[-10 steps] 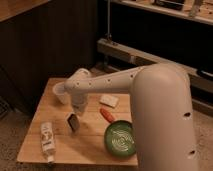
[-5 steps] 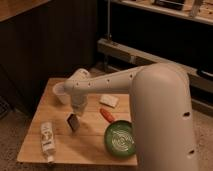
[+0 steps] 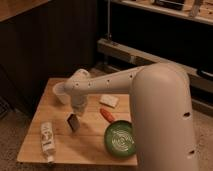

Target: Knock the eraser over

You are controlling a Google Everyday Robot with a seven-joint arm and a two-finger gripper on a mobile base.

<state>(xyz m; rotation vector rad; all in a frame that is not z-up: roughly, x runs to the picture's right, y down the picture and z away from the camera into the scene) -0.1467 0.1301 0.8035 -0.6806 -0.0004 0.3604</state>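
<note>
From the camera view, nothing I can make out has shifted since half a second ago: the arm (image 3: 150,95) reaches across from the right in the same pose, and every item on the tabletop (image 3: 87,142) sits where it did.

The eraser (image 3: 73,122) stands on end, leaning a little, left of the tabletop's centre and closer to the near edge than the far one. The gripper (image 3: 78,109) hangs pointing down just above it and slightly to its far right, very close. Whether they touch I cannot tell, nor whether the gripper is open or closed; it holds nothing that I can see.

A white cup (image 3: 60,93) sits toward the far left corner. A pale block (image 3: 109,100) lies near the middle, an orange piece (image 3: 107,115) just in front of it. The green bowl (image 3: 120,138) rests by the near right edge, and the white bottle (image 3: 47,140) lies by the near left corner.
</note>
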